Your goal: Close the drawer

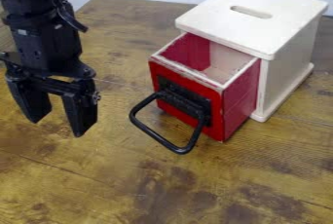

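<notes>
The red drawer (196,87) is pulled partway out of the pale wooden cabinet (267,33), its open top showing. Its flat red front carries a black plate (185,101) and a large black loop handle (163,126) that hangs down toward the table. My gripper (54,109) hangs at the left, well apart from the drawer, to the left of the handle. Its two black fingers (82,111) point down and stand apart with nothing between them.
The cabinet has a slot in its top (251,13) and sits at the back right of a worn wooden table (156,184). The black arm (39,18) rises at the upper left.
</notes>
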Robot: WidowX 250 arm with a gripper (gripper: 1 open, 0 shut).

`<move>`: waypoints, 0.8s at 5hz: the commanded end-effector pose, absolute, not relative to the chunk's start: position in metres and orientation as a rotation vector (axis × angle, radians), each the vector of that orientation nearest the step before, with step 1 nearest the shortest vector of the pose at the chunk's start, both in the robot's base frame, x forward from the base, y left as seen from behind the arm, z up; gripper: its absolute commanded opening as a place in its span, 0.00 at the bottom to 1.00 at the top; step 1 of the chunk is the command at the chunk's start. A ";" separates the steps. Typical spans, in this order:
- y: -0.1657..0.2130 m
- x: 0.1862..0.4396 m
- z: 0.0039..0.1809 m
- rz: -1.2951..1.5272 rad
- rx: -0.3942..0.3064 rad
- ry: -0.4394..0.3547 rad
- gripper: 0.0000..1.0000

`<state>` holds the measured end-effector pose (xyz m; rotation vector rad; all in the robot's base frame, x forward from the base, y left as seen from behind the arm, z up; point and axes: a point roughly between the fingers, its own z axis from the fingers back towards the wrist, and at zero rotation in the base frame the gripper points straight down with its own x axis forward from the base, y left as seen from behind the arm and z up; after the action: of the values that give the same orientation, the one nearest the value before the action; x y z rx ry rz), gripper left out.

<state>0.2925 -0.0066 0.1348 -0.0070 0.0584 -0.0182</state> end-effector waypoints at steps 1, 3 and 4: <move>-0.012 0.289 0.133 -0.021 -0.008 0.062 1.00; -0.012 0.295 0.147 0.004 0.003 0.046 1.00; 0.003 0.311 0.151 0.042 0.013 0.033 1.00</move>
<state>0.3045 -0.0035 0.1351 0.0040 0.0920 0.0304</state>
